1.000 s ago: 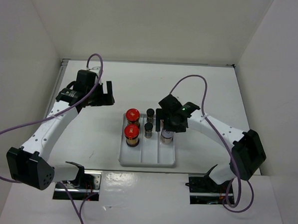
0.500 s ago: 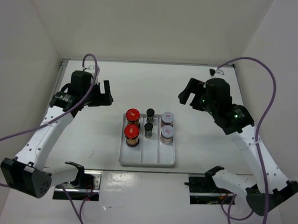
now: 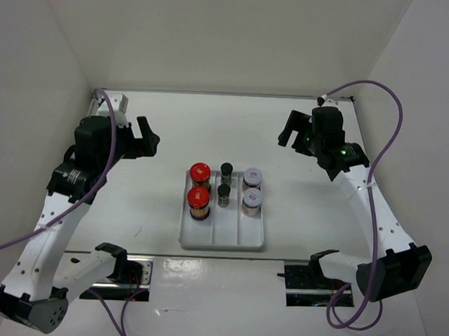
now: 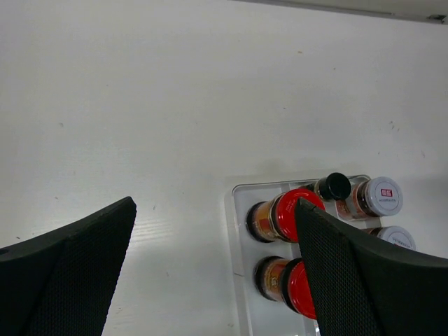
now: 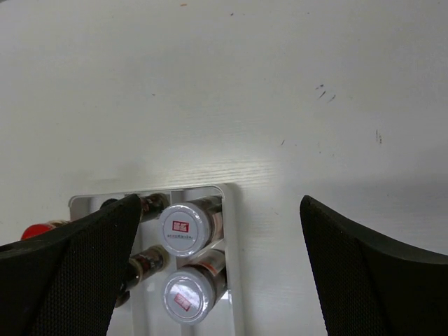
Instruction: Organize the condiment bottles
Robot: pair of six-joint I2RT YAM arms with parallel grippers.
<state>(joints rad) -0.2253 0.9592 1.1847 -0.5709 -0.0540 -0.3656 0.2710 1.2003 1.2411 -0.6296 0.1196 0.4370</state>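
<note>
Six condiment bottles stand in the white three-section tray (image 3: 221,239). Two red-capped jars (image 3: 199,183) are in the left section, two dark black-capped ones (image 3: 225,179) in the middle, and two pale-lidded pinkish ones (image 3: 252,186) in the right. My left gripper (image 3: 147,140) is open and empty, back-left of the tray. My right gripper (image 3: 290,130) is open and empty, back-right of it. The left wrist view shows the red caps (image 4: 297,210) between the open fingers (image 4: 70,266). The right wrist view shows the pale lids (image 5: 183,227) and the tray rim (image 5: 231,245).
White walls enclose the table on the left, back and right. The arm bases and their mounting plates (image 3: 121,272) sit at the near edge. Purple cables (image 3: 379,89) loop from both arms.
My right gripper has let go of a pale-lidded jar in the tray's right section and risen away to the back right. My left gripper has risen.
</note>
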